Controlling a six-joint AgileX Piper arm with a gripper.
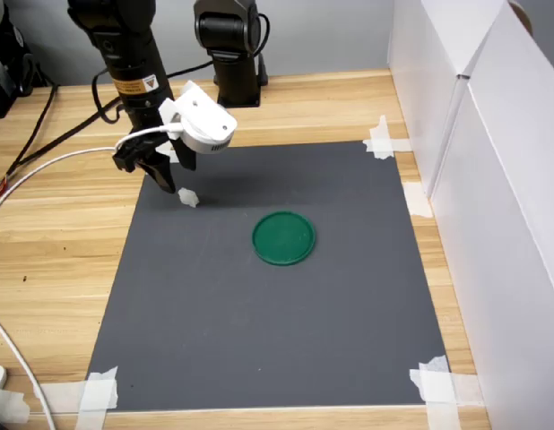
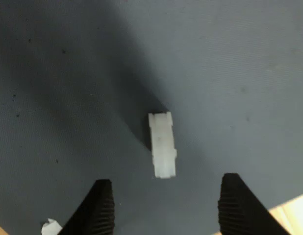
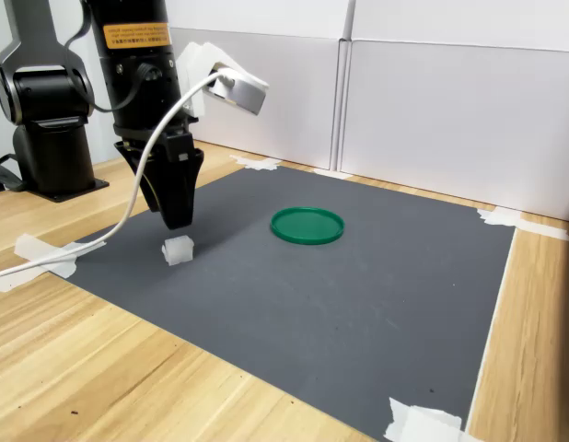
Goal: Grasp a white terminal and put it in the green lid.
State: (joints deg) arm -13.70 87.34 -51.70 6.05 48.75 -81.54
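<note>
In the first exterior view, the white terminal [image 1: 188, 197] lies on the dark mat [image 1: 277, 313] that covers the wooden counter [image 1: 53, 242], well apart from the green lid [image 1: 283, 237] and toward the first exterior view's upper left of it. The end effector [image 1: 163, 179] hangs just beside and above the terminal, farther still from the lid. The lid itself is empty.

In the wrist view, the terminal [image 2: 162, 145] is a small blocky piece with ridged ends, lying flat on the mat. The two dark fingertips [image 2: 100, 205] stand wide apart, nothing between them, and the terminal sits ahead of the gap, closer to its middle than to either tip. It looks light and rigid, with smooth plastic faces that may slip, so the long flat sides seem the best place to pinch, near mid-length.

In the second exterior view, the end effector [image 3: 179, 219] points straight down just above the terminal [image 3: 178, 250], not touching it. The lid [image 3: 307, 225] rests flat on the mat toward the second exterior view's right of the terminal. Being so light, the piece could skid if one finger touches first.
</note>
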